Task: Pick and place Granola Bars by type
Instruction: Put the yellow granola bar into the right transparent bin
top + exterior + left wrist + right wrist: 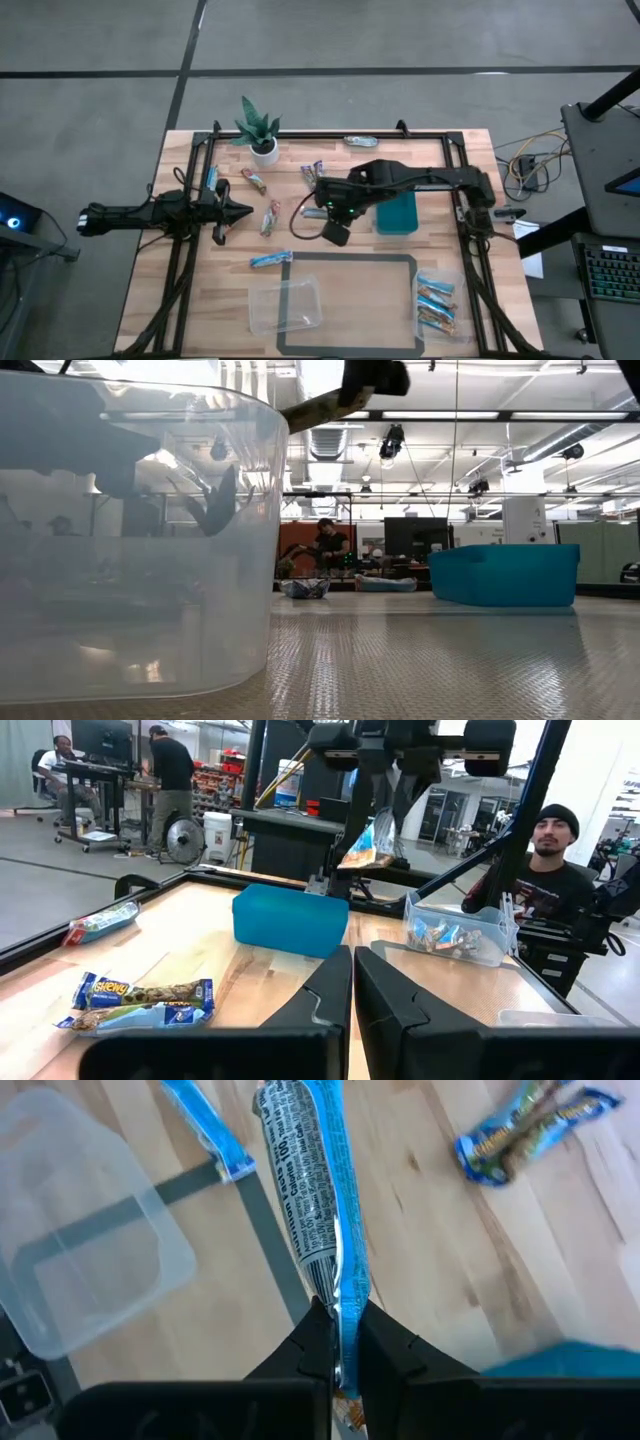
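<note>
Right pincer (343,1348) pinches blue bar (318,1190), label reads "Nutrition... 100".

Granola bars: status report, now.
Right hand shut on blue-wrapped granola bar, above table centre. Left hand shut, empty, waiting at left. Nothing blocking.

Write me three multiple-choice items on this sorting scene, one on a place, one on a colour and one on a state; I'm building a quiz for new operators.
1. Where does the teal bin stand?
A. Just beyond the taped rectangle
B. Inside the taped rectangle
C. Against the potted plant

2. What colour is the wrapper of the bar in the right gripper?
A. Red
B. Blue
C. Green

3. The clear tub on the rectangle's left corner is:
A. Full of bars
B. Overturned
C. Empty

Key: 1 A, the high view shows it outside the tape. 2 B, the right wrist view shows a blue wrapper pinched. 3 C, only tape shows through it.
</note>
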Tool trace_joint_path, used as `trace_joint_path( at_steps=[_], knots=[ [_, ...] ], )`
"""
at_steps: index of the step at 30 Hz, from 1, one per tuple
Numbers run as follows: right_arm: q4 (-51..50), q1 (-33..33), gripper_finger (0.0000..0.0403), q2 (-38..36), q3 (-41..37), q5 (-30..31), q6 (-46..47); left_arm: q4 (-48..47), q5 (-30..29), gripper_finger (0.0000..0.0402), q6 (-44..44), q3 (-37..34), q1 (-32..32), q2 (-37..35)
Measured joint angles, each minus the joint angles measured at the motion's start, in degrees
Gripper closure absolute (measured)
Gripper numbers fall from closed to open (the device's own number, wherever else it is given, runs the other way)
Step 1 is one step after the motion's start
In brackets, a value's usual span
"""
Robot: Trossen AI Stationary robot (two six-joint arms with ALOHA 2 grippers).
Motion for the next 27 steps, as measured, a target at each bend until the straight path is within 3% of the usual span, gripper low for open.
trace_joint_path(
  at_steps=[14,27],
  knots=[
    [3.24,6.05,0.0392,-17.27,-22.5,1.49,10.33,0.0,-0.01,0.0402,0.0,0.01,0.02,0.02],
    [9.55,20.72,0.0392,-31.8,-43.28,4.89,28.43,0.0,0.0,0.0402,0.0,0.02,0.02,0.37]
  ],
)
